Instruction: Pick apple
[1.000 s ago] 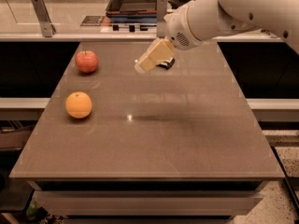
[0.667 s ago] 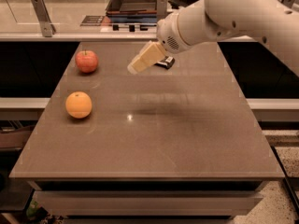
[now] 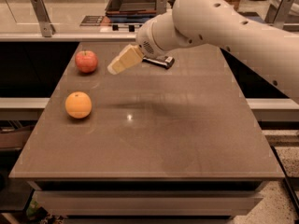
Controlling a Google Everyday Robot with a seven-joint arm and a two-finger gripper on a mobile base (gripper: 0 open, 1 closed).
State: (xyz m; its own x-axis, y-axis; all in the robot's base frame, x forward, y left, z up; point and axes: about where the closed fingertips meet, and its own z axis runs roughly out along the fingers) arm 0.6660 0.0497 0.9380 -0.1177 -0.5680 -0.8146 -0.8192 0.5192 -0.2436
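The gripper [image 3: 122, 61] hovers over table [image 3: 187, 139], near apple [image 3: 86, 61], apart from it; spread or pressed together, cannot tell. The arm [image 3: 224, 27] hides part of black obj. [image 3: 160, 61].

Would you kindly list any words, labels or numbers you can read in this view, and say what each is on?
No text here is legible.
Dark panel on the back counter: marks too blurred to read.
Apple, orange, table: no text.
Gripper, in the air just right of the apple: no text visible.
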